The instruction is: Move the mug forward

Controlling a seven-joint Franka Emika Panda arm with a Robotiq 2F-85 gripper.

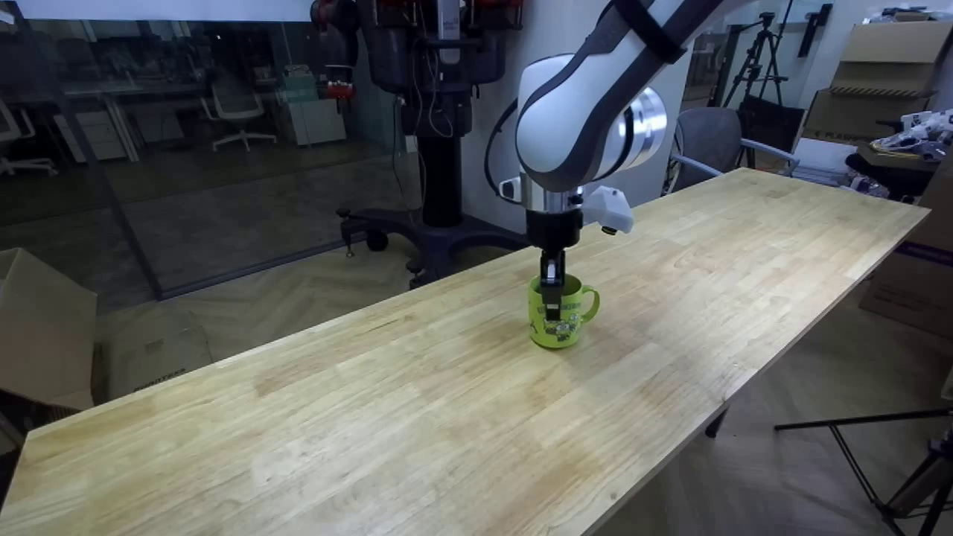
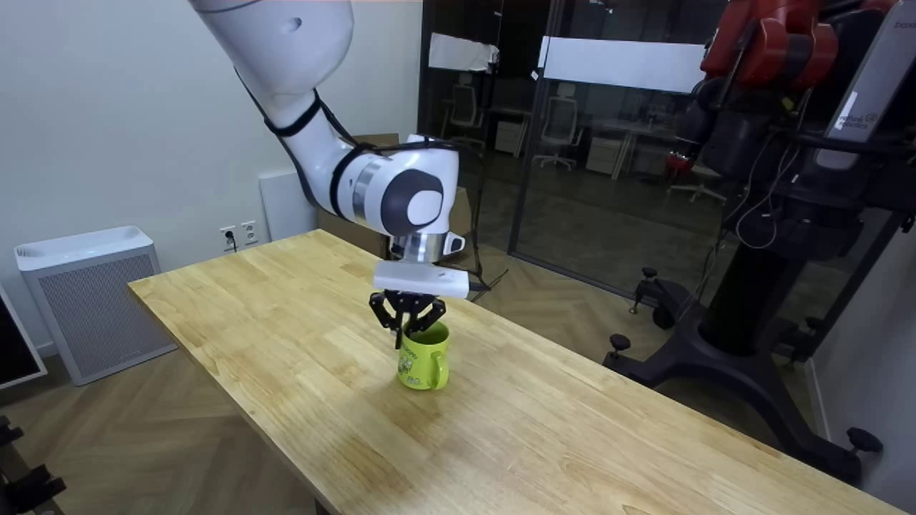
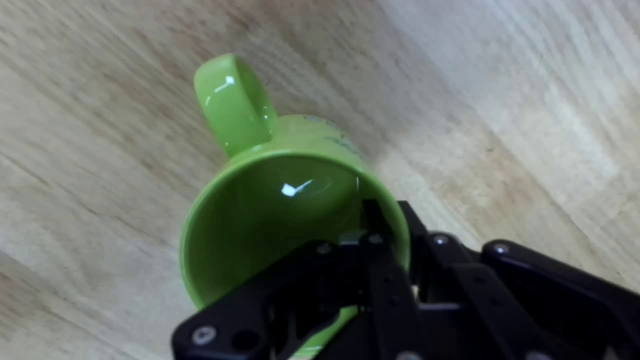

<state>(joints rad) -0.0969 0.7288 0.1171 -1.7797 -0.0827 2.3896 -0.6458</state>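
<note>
Wrist view: the claw (image 3: pixel 390 212) pinches the mug (image 3: pixel 280 205) by its wall — one finger (image 3: pixel 372 215) inside, one out — so its body lies to one side of the grip, handle (image 3: pixel 232 107) well apart. Upright, apparently resting on the surface (image 1: pixel 409 417), the mug could swivel when moved.

Green mug (image 3: pixel 272 200) upright on the wood tabletop (image 3: pixel 500 125), mouth facing the camera, interior dark toward the bottom. Handle (image 3: pixel 231 107) sticks out to the upper left; glossy, white glare spots on it and on the inner wall. Some dark print (image 3: pixel 344 143) on the outer side right of the handle, unreadable. Black tool (image 3: pixel 394 212) fills the lower right, one finger (image 3: pixel 372 215) inside the mug, the other outside, mug wall pinched between them. Tool hides part of the rim (image 3: pixel 295 152). Wood grain runs diagonally.
</note>
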